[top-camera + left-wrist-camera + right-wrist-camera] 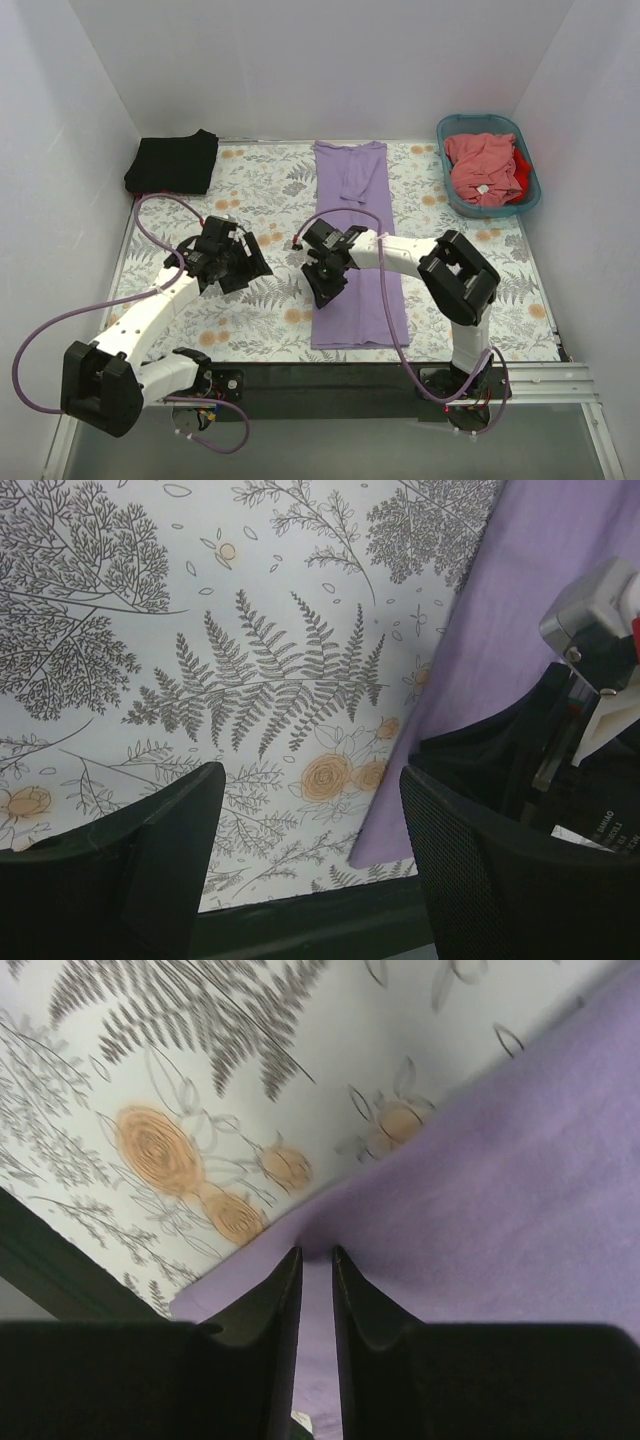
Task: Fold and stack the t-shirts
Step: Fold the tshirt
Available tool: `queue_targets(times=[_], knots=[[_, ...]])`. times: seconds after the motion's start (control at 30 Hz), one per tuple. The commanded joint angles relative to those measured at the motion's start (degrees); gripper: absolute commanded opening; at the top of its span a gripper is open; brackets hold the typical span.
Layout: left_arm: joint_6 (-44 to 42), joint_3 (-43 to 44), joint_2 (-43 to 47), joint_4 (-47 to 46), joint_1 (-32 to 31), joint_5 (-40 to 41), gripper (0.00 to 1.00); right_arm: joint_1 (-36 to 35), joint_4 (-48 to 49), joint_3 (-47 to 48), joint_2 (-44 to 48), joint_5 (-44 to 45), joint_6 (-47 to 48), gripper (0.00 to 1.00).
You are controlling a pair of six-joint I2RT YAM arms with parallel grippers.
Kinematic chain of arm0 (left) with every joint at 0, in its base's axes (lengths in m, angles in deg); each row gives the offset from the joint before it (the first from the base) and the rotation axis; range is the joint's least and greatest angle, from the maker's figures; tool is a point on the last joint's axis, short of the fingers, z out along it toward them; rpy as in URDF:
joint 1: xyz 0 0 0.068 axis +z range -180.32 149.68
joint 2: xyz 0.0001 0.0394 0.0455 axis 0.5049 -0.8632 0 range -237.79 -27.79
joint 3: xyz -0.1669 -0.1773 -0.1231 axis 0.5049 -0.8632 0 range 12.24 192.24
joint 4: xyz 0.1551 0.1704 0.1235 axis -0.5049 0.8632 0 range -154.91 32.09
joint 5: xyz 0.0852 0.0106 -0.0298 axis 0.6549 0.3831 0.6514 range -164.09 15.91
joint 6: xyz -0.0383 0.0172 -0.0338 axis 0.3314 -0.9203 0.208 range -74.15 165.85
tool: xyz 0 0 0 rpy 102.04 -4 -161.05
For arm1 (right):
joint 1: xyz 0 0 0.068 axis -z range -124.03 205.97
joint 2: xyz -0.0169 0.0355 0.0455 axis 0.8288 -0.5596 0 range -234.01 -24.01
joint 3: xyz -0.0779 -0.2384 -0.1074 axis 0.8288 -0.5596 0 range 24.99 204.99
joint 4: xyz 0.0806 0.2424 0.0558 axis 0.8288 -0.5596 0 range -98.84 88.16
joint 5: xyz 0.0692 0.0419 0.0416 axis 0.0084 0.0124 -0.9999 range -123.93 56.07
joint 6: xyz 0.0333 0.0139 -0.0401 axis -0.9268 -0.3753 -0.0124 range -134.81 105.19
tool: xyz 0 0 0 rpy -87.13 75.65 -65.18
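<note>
The lavender-purple t-shirt (360, 200) lies folded into a long narrow strip down the middle of the floral table cover. My right gripper (326, 284) is just opening over its left edge near the front, with no cloth pinched between its nearly closed fingers (317, 1252). My left gripper (248, 266) is open and empty just left of the strip, above bare cover (310, 780); the shirt's edge (520, 600) shows at its right. A folded black t-shirt (172, 162) lies at the back left. Salmon-pink (482, 165) and red (521, 166) t-shirts lie in the basket.
The teal plastic basket (534, 201) stands at the back right. White walls close in the back and both sides. A dark rail (330, 375) runs along the table's near edge. In the left wrist view, the right arm's wrist (590, 630) shows close by.
</note>
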Motion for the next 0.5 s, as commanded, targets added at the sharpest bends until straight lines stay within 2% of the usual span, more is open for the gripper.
queue_targets(times=[0.0, 0.33, 0.47], knots=[[-0.53, 0.16, 2.64, 2.52, -0.41, 0.73, 0.70, -2.22, -0.76, 4.35, -4.69, -1.22, -0.22, 0.25], [0.70, -0.81, 4.05, 5.60, -0.85, 0.38, 0.70, -3.72, -3.92, 14.47, -2.85, -0.79, -1.19, 0.33], [1.49, 0.42, 3.34, 7.27, -1.81, -0.59, 0.70, -2.93, -8.49, 10.10, 4.60, 9.83, -2.32, 0.47]])
